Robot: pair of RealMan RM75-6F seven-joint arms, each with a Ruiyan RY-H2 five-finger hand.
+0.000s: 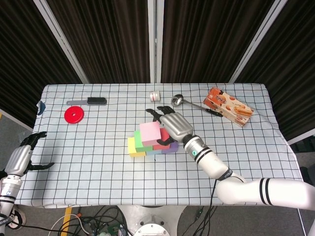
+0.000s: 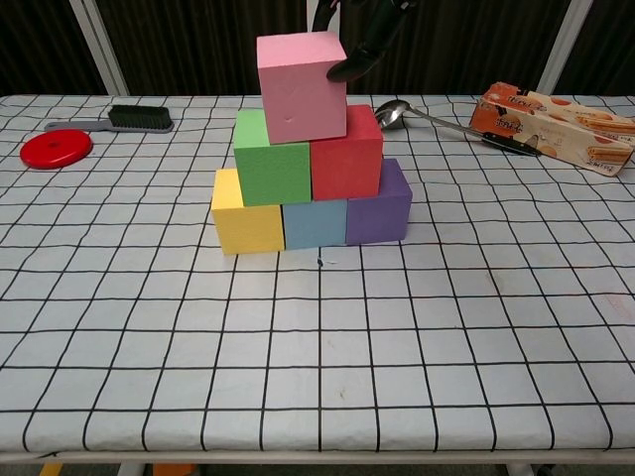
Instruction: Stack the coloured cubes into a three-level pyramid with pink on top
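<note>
The pink cube (image 1: 150, 131) (image 2: 301, 87) sits slightly tilted on top of the green cube (image 2: 271, 161) and the red cube (image 2: 347, 154). Under them stand the yellow cube (image 2: 245, 218), the blue cube (image 2: 314, 223) and the purple cube (image 2: 382, 206) in a row. My right hand (image 1: 173, 125) holds the pink cube from its right and far side; a fingertip (image 2: 349, 64) touches its upper right edge. My left hand (image 1: 22, 156) hangs off the table's left front corner, fingers apart and empty.
A red disc (image 1: 74, 114) and a black brush (image 1: 93, 101) lie at the far left. A small white roll (image 1: 155, 96), a metal ladle (image 1: 178, 100) and an orange biscuit box (image 1: 229, 106) lie behind and right of the stack.
</note>
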